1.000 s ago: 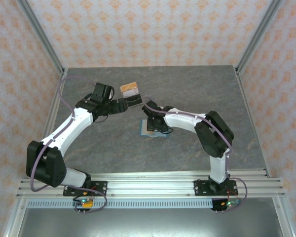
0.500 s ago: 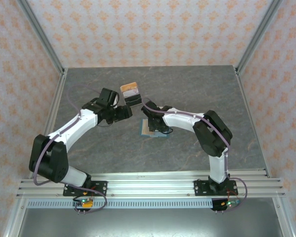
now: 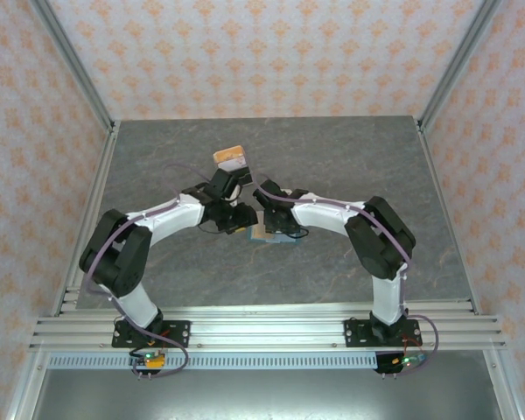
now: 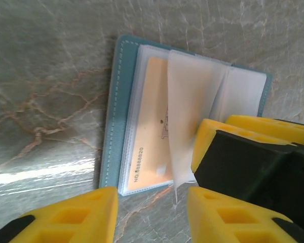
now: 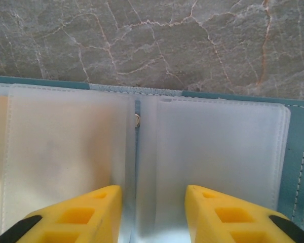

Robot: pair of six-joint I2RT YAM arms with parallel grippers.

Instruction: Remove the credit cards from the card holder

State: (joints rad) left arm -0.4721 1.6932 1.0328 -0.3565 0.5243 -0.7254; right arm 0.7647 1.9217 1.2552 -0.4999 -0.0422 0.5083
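Observation:
The card holder (image 3: 278, 236) lies open on the marble, its blue-grey edge (image 4: 114, 116) on the left in the left wrist view. A tan-orange credit card (image 4: 151, 136) sits in one of its clear sleeves, and another sleeve page (image 4: 192, 101) stands lifted against a yellow finger (image 4: 210, 139) of the right gripper. My right gripper (image 5: 153, 205) is open, its fingers straddling the centre crease over the sleeves. My left gripper (image 4: 152, 212) hangs open just short of the holder's near edge, bare marble between its fingers. Tan and white credit cards (image 3: 230, 157) lie stacked behind the grippers.
In the top view both grippers (image 3: 236, 217) (image 3: 268, 203) meet at the table's middle, close together. Metal frame posts (image 3: 96, 188) run along the table's sides. Patterned walls close in the back.
My left arm has swung right, away from the card stack, to the holder's edge, and its jaws have narrowed. The right gripper stayed on the holder and closed a little.

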